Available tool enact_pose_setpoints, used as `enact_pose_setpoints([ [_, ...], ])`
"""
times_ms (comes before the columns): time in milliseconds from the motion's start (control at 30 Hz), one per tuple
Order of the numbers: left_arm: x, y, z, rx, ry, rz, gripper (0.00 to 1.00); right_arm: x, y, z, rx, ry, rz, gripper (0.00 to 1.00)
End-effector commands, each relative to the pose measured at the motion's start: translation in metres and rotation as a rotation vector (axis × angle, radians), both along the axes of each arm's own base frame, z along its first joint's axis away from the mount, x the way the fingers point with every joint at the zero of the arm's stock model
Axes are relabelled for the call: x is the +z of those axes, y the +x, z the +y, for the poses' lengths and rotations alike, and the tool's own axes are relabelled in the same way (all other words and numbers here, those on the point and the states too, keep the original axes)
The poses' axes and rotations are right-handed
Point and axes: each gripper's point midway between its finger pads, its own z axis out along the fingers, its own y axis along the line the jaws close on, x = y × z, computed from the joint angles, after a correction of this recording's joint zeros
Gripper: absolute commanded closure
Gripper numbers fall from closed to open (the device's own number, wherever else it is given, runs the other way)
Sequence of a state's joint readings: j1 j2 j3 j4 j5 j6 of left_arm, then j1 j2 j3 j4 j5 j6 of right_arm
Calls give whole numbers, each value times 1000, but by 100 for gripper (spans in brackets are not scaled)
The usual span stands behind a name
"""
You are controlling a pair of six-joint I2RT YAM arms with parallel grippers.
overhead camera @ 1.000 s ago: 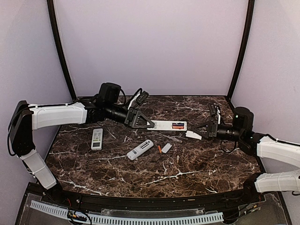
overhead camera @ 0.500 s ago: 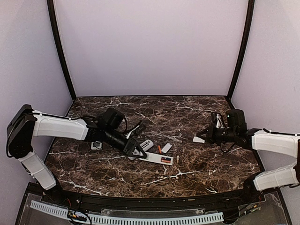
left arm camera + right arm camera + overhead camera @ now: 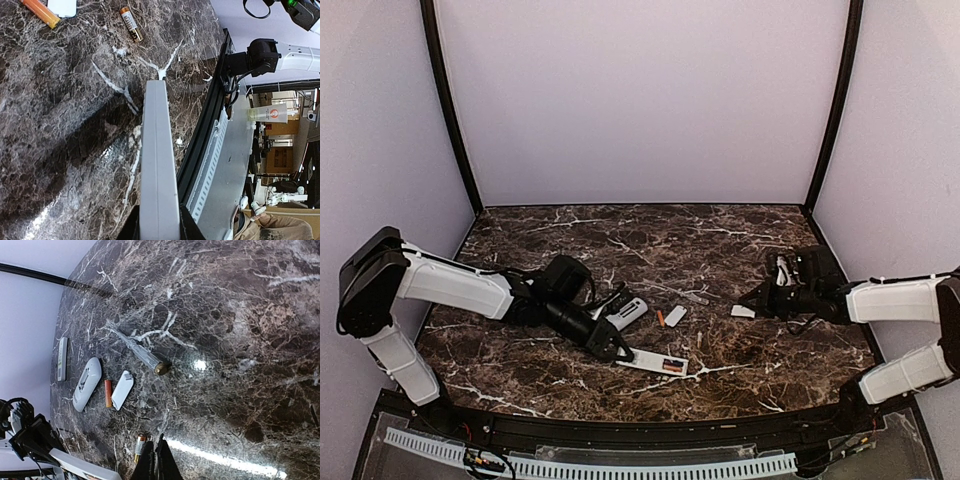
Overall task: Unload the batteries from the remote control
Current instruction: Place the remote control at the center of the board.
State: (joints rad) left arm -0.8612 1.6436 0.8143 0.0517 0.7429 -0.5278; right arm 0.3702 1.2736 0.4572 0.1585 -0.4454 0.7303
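Left fingers [image 3: 189, 231] clamp the remote [image 3: 655, 361] at the bench's [image 3: 740, 240] six-o'clock edge, right fingers [image 3: 162, 467] shut — loosened batteries [image 3: 673, 365] could roll off.

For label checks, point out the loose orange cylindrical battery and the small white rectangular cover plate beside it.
Loose orange cylindrical battery [image 3: 108, 393]: right wrist view, mid-body.
Small white rectangular cover plate [image 3: 122, 390]: right wrist view, centre of flat face.
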Motion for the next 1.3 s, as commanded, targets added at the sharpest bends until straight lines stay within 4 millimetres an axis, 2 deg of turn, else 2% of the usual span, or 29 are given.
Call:
enact_pose_setpoints([
  [0, -30, 0, 11, 29, 92, 27, 98, -10, 2, -7, -19, -32, -24, 92],
  [200, -51, 2, 16, 45, 156, 34, 85, -19, 0, -13, -36, -61, -11, 72],
  [267, -57, 4, 18, 51, 176, 32, 77, -21, 1, -14, -40, -70, -8, 65],
  [400, -64, 8, 23, 73, 219, 13, 66, -21, 2, -15, -38, -95, -4, 52],
  [533, -72, 9, 31, 95, 263, 4, 56, -15, 4, -15, -27, -107, -11, 46],
  [633, -75, 11, 37, 117, 290, -10, 46, -11, 4, -15, -23, -110, -18, 46],
  [767, -69, 18, 44, 152, 320, -55, 32, -3, 2, -16, -17, -120, -28, 47],
  [900, -49, 31, 54, 210, 327, -125, 19, 8, -3, -18, 13, -151, -54, 45],
  [1000, -34, 42, 65, 262, 337, -148, 13, 19, -4, -17, 48, -169, -84, 42],
  [1033, -18, 53, 65, 286, 312, -172, 12, 23, -4, -16, 62, -170, -97, 40],
  [1067, -11, 56, 68, 293, 314, -171, 11, 27, -3, -14, 73, -171, -107, 39],
  [1100, 10, 73, 68, 317, 275, -205, 10, 30, -2, -12, 87, -170, -116, 38],
  [1133, 19, 76, 70, 301, 265, -214, 9, 32, 0, -9, 104, -172, -120, 38],
  [1167, 45, 97, 69, 331, 221, -254, 9, 33, 3, -7, 114, -181, -121, 37],
  [1200, 65, 107, 68, 319, 194, -295, 8, 32, 5, -4, 126, -196, -118, 38],
  [1233, 76, 123, 75, 346, 187, -316, 8, 30, 7, -1, 136, -218, -115, 39],
  [1267, 95, 134, 76, 343, 168, -363, 8, 26, 10, 3, 146, -240, -110, 40],
])
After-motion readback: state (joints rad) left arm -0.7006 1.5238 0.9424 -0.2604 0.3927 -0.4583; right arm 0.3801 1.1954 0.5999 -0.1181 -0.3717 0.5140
